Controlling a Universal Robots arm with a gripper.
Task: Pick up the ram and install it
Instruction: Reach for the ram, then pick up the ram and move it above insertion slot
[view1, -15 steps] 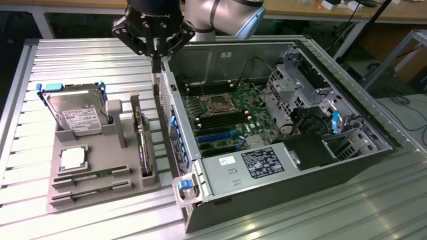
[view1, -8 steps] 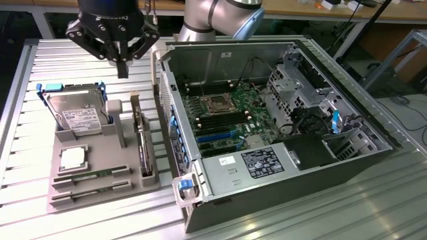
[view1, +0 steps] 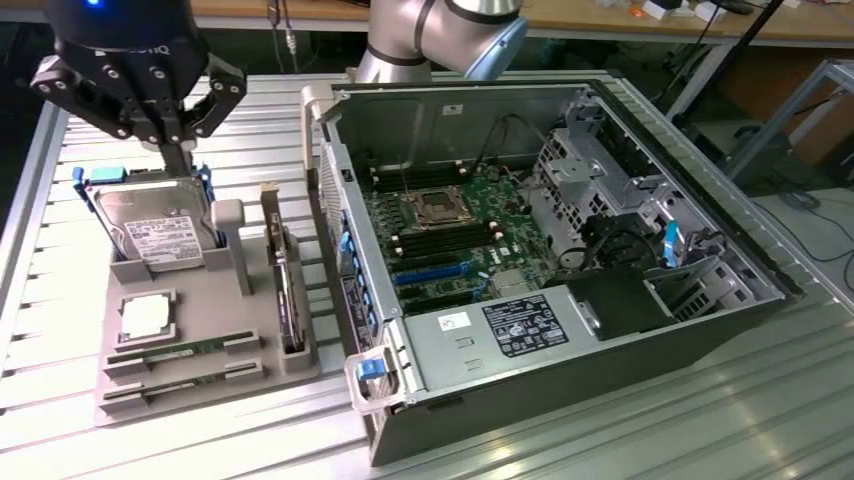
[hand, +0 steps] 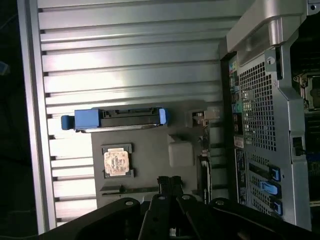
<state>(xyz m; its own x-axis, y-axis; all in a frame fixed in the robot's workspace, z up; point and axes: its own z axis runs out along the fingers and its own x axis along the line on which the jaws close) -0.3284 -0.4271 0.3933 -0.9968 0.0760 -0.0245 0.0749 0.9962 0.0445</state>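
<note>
- Ram (view1: 183, 349) is sitting in a slot of the gray tray (view1: 220, 308), at 7 o'clock in the exterior view, untouched.
- A second ram stick (view1: 180, 377) is lying just beside it, at its 6 o'clock.
- The processor chip (view1: 147, 315) is resting at the ram's 12 o'clock.
- The gripper (view1: 178, 152) is hanging at 10 o'clock, over the upright hard drive (view1: 158, 225), its fingers pressed together and gripping nothing.
- The open computer case (view1: 561, 250) is standing at the tray's 3 o'clock.
</note>
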